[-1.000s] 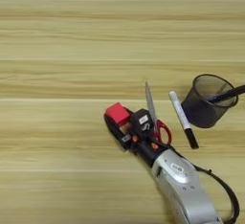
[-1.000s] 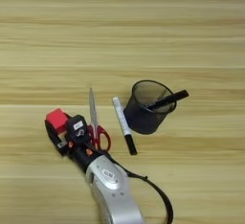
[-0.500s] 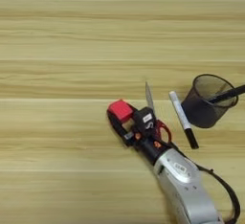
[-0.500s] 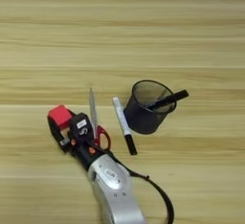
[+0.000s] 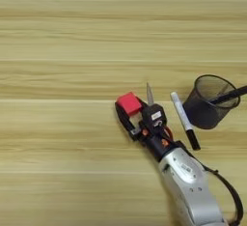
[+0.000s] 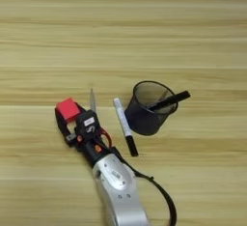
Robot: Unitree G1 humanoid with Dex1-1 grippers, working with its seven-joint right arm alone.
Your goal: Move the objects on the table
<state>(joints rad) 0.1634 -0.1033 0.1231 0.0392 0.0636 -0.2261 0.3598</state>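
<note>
My right gripper (image 5: 133, 110) comes in from the bottom right on its silver forearm (image 5: 185, 176). Its two black fingers are shut on the small red cube (image 5: 128, 103), which sits between the fingertips just above the table (image 5: 58, 138). The scissors lie under the gripper. Their silver blade (image 5: 149, 94) points away from me, and the red handles (image 5: 167, 133) are mostly hidden by the wrist. The white marker (image 5: 182, 119) with its black cap lies to the right of the scissors, between them and a mesh cup.
A black mesh cup (image 6: 148, 108) stands upright right of the marker, with a black pen (image 6: 170, 100) leaning out of it. A black cable (image 6: 161, 196) loops off the forearm at the lower right.
The gripper and the red cube have shifted a little up and to the right together. Scissors, marker and cup have stayed where they were.
</note>
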